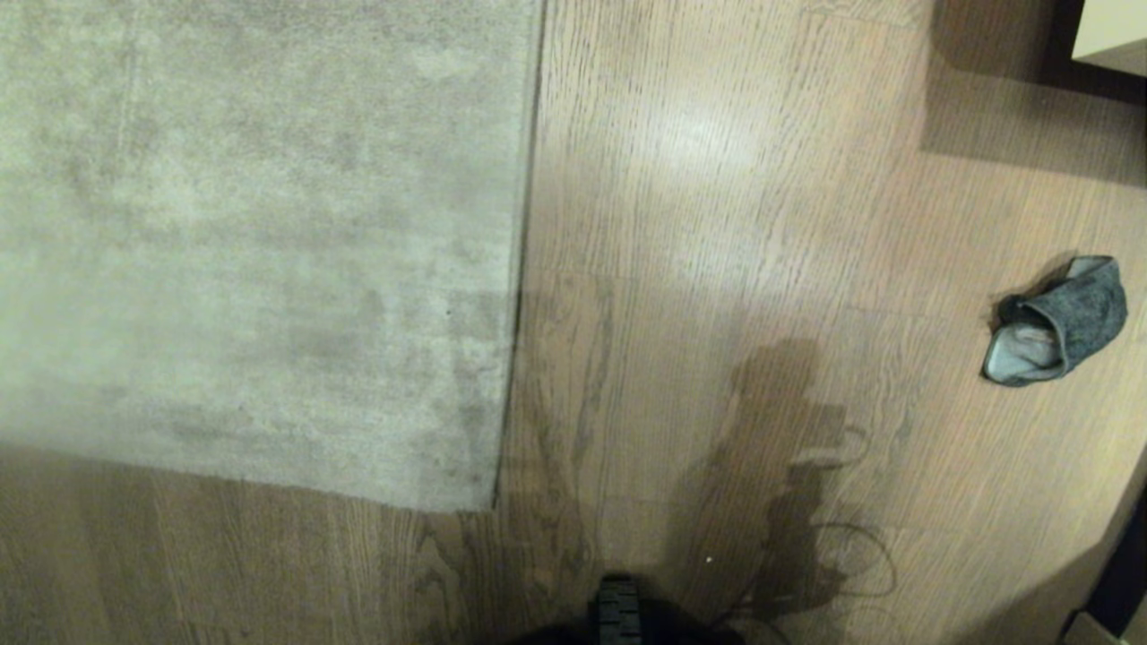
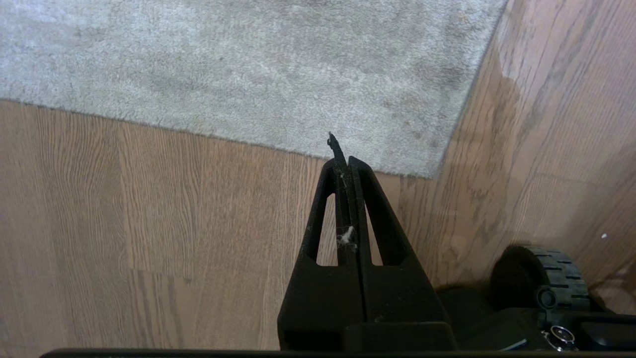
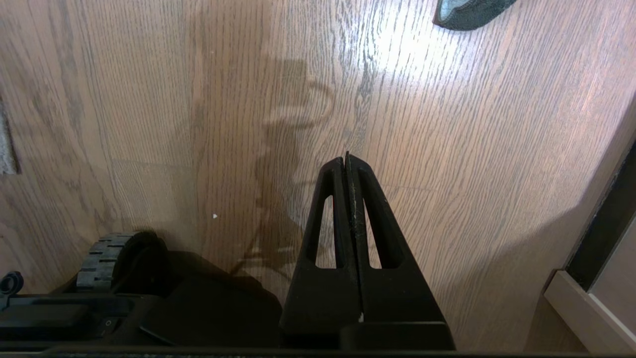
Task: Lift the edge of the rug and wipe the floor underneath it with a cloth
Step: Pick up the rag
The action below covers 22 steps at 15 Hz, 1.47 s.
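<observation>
1. Head view: the rug (image 1: pixel 251 233) is being shown filling the left half of the picture, lying flat on the floor (image 1: pixel 717 269), with its near corner just ahead of the robot's base and its long straight edge running away from the robot.
2. The cloth (image 1: pixel 1062 322) is being seen well apart from the rug, crumpled on bare floor at the robot's right.
3. The left tool (image 2: pixel 343 149) is being held above the floor with its jaws pressed together and nothing pinched; the rug corner lies just beyond its tip, so the left arm is judged the nearer one for lifting the edge.
4. The right tool (image 3: pixel 346 161) is likewise being held pressed together and empty over bare planks; the cloth is lying ahead of it and off toward the robot's right, so the right arm is judged the nearer one for the cloth.
5. The rug is being shown as short-pile, pale grey-beige and mottled, with a thin edge lying close to the floor, likely hard to get under.
6. The floor is being shown as grained wood with a slight sheen; the cloth looks soft and folded.
</observation>
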Available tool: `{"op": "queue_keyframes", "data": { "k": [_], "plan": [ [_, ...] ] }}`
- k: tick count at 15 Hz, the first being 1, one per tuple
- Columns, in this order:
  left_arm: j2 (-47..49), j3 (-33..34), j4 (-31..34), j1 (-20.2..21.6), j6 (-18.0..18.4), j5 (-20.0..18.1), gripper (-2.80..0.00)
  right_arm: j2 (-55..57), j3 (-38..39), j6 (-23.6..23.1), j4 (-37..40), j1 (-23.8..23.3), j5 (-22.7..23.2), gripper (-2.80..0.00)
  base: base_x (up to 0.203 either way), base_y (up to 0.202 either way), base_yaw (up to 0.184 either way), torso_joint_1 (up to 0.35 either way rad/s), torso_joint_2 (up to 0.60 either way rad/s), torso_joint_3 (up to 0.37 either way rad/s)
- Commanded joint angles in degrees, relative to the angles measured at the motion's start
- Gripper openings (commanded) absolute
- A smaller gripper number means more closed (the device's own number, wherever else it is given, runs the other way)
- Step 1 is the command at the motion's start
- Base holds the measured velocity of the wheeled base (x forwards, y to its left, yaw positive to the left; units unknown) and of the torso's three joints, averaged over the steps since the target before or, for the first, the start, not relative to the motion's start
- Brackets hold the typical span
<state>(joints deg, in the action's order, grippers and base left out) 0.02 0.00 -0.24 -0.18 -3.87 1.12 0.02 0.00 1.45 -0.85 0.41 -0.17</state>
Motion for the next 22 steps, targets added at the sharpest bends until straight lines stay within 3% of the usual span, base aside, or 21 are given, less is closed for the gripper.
{"op": "queue_keyframes", "data": {
  "k": [1,8,13,22],
  "plan": [
    [0.1,0.0,0.0,0.0,0.0,0.0,-2.80,0.0,0.0,-0.2,0.0,0.0,0.0,-2.80,0.000,0.000,0.000,0.000,0.00,0.000],
    [0.1,0.0,0.0,0.0,0.0,0.0,-2.80,0.1,0.0,-1.0,0.7,0.0,-0.1,-2.80,0.000,0.000,0.000,0.000,0.00,0.000],
    [0.1,0.0,0.0,0.0,0.0,0.0,-2.80,2.1,-1.9,-8.5,2.4,0.0,1.0,-2.80,0.000,0.000,0.000,0.000,0.00,0.000],
    [0.1,0.0,0.0,0.0,0.0,0.0,-2.80,24.1,-11.1,-8.5,-2.0,0.5,2.7,-2.80,0.000,0.000,0.000,0.000,0.00,0.000]
  ]
}}
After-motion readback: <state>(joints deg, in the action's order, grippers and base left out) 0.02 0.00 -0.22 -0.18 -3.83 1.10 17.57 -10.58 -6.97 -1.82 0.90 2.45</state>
